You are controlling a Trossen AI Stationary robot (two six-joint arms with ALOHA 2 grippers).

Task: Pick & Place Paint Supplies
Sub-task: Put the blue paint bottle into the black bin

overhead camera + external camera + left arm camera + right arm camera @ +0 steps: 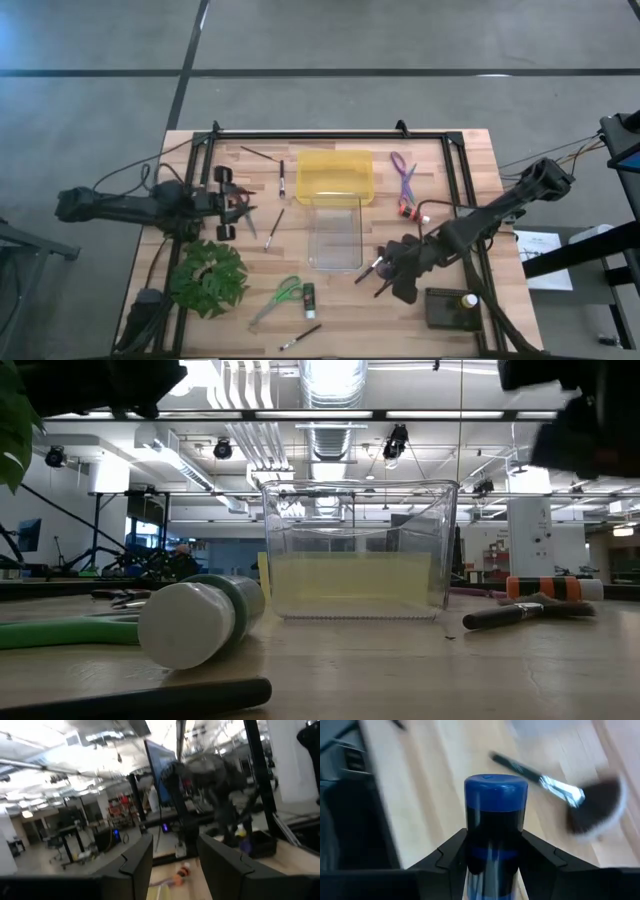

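Note:
My right gripper [386, 278] [495, 842] hovers near the clear bin's [335, 236] right near corner, shut on a dark bottle with a blue cap [495, 790]. Just beyond it, a broad-headed brush [555, 787] [366, 271] lies flat on the wood. My left gripper [244, 205] [172, 857] is moving, part open, at the table's left, above the plant [208, 278]. Thin brushes [281, 178] lie left of the yellow bin [335, 175]. Purple scissors [403, 172] and an orange bottle [410, 212] lie to its right. Green scissors [279, 297], a white-capped green bottle [308, 294] [195, 622] and another brush [300, 337] lie near the front edge. My right gripper pinches the bottle's dark body [495, 832] between its two fingers, below the blue cap. The bottle lies across the fingers and its capped end points up toward the wrist camera. The fingers slant down toward the table's near left, and the bottle is held off the wood.
A black tray [447, 310] with a small bottle [468, 300] sits at the near right corner. A black frame [330, 133] runs along the table's edges. The clear bin stands in the middle with the yellow bin behind it. Thin brushes lie between the bins and the left arm.

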